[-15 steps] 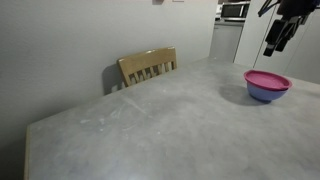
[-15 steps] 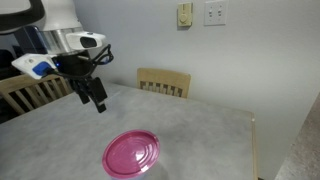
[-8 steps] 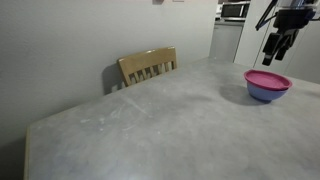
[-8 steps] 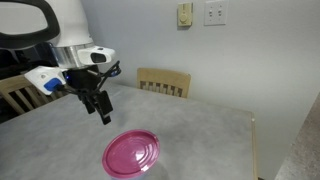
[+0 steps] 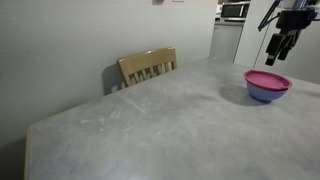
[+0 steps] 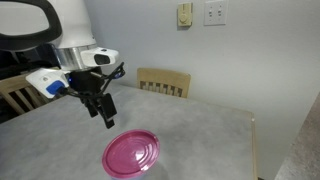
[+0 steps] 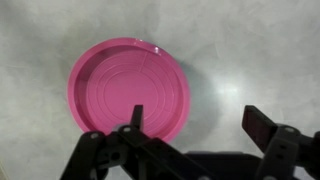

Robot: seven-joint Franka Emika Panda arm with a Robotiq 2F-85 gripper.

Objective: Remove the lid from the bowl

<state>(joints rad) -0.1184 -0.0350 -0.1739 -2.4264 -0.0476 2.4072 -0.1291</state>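
The magenta-pink lid (image 5: 267, 78) lies flat on top of the light-blue bowl (image 5: 266, 93) at the table's right end. From another side only the lid (image 6: 132, 153) shows and the bowl is hidden beneath it. My gripper (image 5: 273, 52) hangs open and empty above the lid, a little behind it, also seen in an exterior view (image 6: 107, 116). In the wrist view the lid (image 7: 128, 87) fills the upper left, and my open gripper (image 7: 198, 118) straddles its right edge, the left finger over the lid and the right one over bare table.
The grey table (image 5: 150, 125) carries the bowl. A wooden chair (image 5: 148, 66) stands at its far side against the wall, also visible in an exterior view (image 6: 164, 82). Another chair back (image 6: 15, 95) is beside the robot base.
My gripper has come down and moved closer to the lid over the last second. The lid and bowl have not moved.
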